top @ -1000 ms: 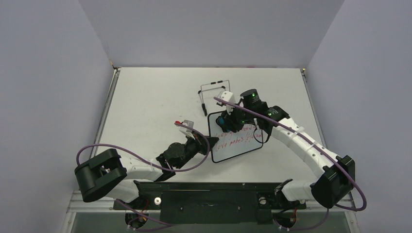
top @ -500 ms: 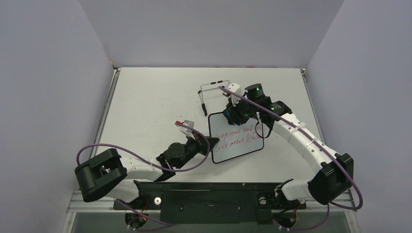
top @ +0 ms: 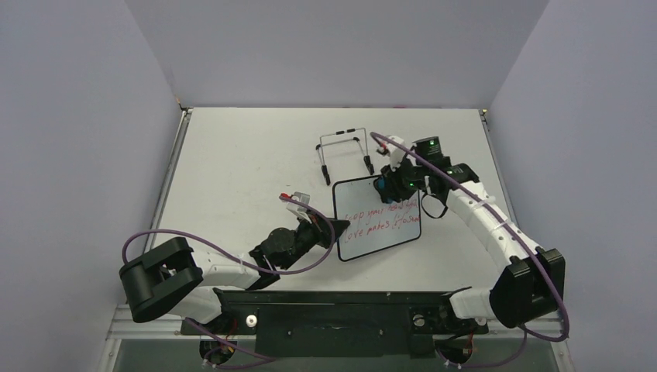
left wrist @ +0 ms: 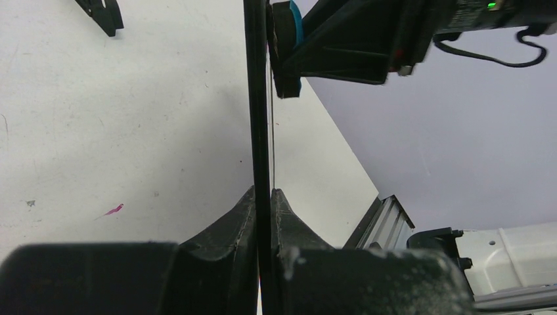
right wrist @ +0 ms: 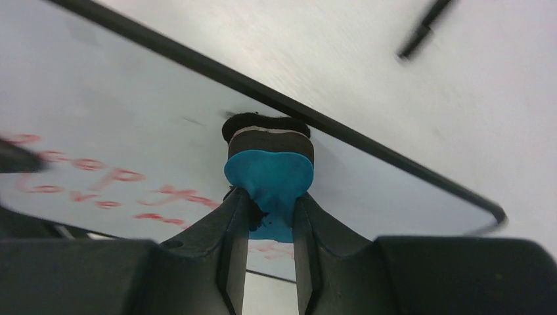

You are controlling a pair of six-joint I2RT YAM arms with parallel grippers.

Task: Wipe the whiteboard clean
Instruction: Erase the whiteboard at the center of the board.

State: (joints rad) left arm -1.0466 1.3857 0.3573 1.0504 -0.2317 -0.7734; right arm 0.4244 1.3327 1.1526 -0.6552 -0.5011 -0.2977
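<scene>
Now the left pincer (top: 335, 229) is clamping the whiteboard (top: 380, 236) by its left edge, with the jaws pressed onto the frame. The board is held up above the table, right of the worktop's (top: 248, 155) centre, just in front of the wire stand (top: 345, 143), with red writing (top: 378, 218) showing across it. The right pincer (top: 385, 188) is pinching a blue eraser (right wrist: 269, 174) — its dark underside is pressing on the board near the far edge.

My right gripper (right wrist: 269, 216) pinches a small blue eraser (right wrist: 269, 172). Its dark felt pad touches the whiteboard (right wrist: 131, 118), just inside the black frame. Red handwriting (right wrist: 98, 176) runs leftward, with the pale table (right wrist: 315, 52) beyond.
</scene>
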